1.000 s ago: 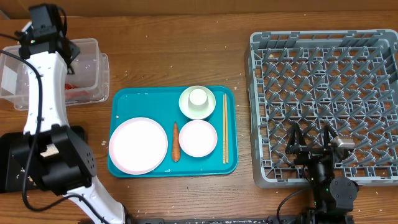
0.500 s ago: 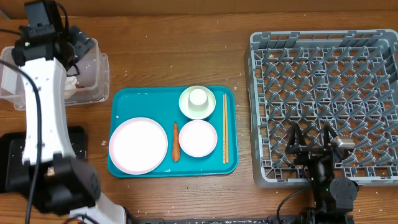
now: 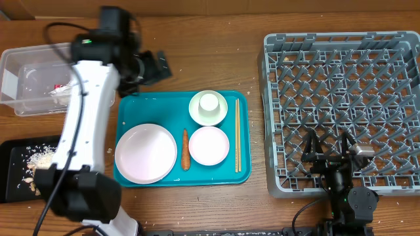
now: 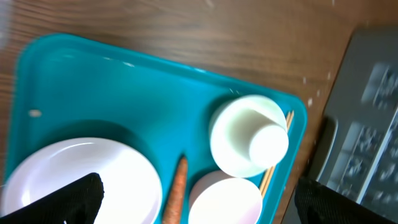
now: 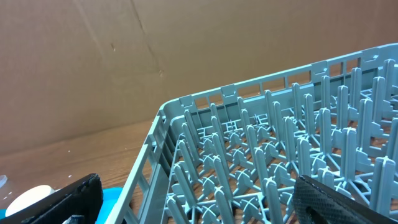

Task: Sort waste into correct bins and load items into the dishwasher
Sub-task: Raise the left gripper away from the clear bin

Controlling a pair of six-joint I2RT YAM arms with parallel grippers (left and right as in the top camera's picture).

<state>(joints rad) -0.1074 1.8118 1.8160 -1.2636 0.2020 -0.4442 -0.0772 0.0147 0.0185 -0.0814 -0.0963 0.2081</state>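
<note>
Counter (image 3: 197, 52): brown wood; carries everything listed.
Dish rack (image 3: 341, 85): grey, pegged, latticed walls; on the right of the counter.
Teal tray (image 3: 147, 108): centre of the counter, close beside the rack.
Clear tub (image 3: 33, 51): far left; a white napkin (image 3: 63, 94) and a red wrapper (image 3: 58, 86) lie inside.
Black tray (image 3: 13, 180): near left corner; pale rice scraps (image 3: 38, 157) on it.
Plate (image 3: 146, 153): pinkish-white, on the teal tray's left half.
Left pincer (image 3: 163, 66): released, fingers spread, above the counter just beyond the teal tray's far left corner.
Right pincer (image 3: 326, 145): released, over the rack's near edge.
Pinkish bowl (image 3: 209, 145): on the teal tray, right of the carrot.
White bowl (image 3: 197, 111): on the teal tray, behind the pinkish bowl.
Chopsticks (image 3: 237, 134): along the teal tray's right edge.
Carrot (image 3: 186, 149): between plate and pinkish bowl.
Cup (image 3: 209, 102): inside the white bowl.
</note>
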